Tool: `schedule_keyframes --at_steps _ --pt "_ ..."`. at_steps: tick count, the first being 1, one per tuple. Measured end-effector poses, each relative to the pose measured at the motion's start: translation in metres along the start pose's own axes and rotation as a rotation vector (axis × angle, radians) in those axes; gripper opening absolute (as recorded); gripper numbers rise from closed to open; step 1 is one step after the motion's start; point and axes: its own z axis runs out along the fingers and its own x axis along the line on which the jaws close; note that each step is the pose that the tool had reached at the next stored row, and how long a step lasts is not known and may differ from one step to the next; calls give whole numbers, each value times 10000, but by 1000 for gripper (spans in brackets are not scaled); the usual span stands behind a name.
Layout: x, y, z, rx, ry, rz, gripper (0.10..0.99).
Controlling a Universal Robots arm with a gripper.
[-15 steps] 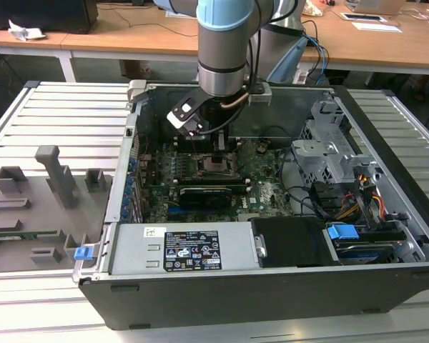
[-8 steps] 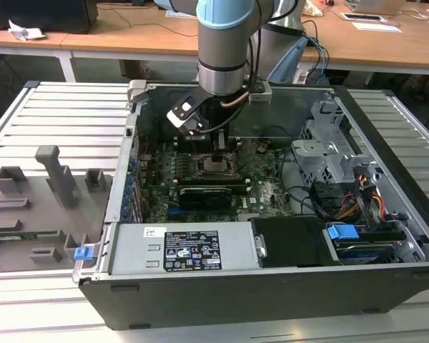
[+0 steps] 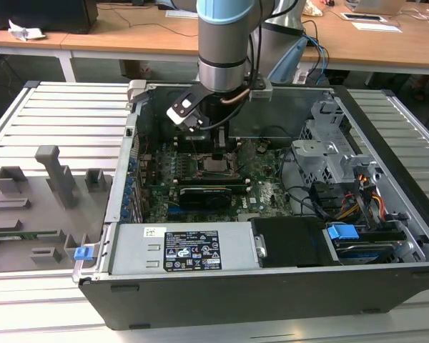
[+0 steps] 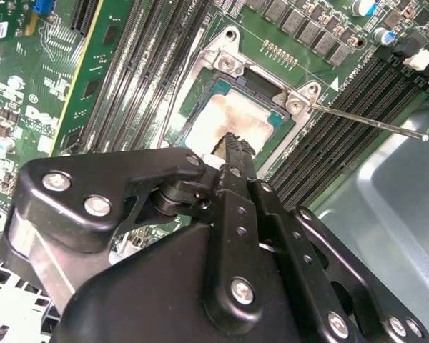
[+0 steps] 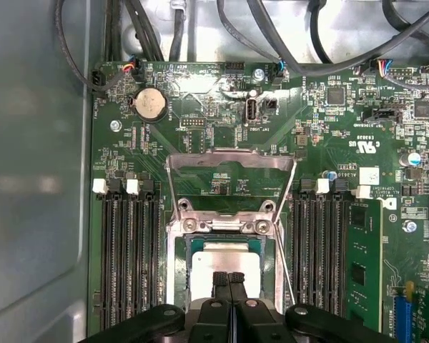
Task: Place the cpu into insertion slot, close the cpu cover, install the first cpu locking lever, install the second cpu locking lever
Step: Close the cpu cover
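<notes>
In the exterior view, we see the arm reaching down into the open computer case (image 3: 272, 304). Its gripper (image 3: 218, 156) hangs over the insertion slot (image 3: 216, 168), just beyond the black graphics card (image 3: 204, 194), near the board's middle.

In the second wrist view, the gripper (image 4: 232, 141) has its fingers pressed together with nothing between them. The tips sit right at the near edge of the cpu (image 4: 232, 114), which lies flat inside the slot's silver rim. We cannot tell whether they touch it. A thin locking lever (image 4: 365, 121) sticks out free beside the socket.

In the first wrist view, the cpu (image 5: 225, 259) looks squarely seated, with an even green border showing. The cpu cover (image 5: 229, 158) lies swung open on the far side of the slot, not yet closed, and the memory slots (image 5: 129, 257) flank both sides.

We judge the cover to be the work in hand. To do it well, we would push on the frame and never on the chip's face. We would keep the closed tips clear of the loose lever, and bring the frame down evenly so it does not shift the chip.
</notes>
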Motion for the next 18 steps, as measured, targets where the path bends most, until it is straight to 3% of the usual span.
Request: schedule_keyframes --at_steps 18 --pt "9 6 -168 6 -13 0 106"
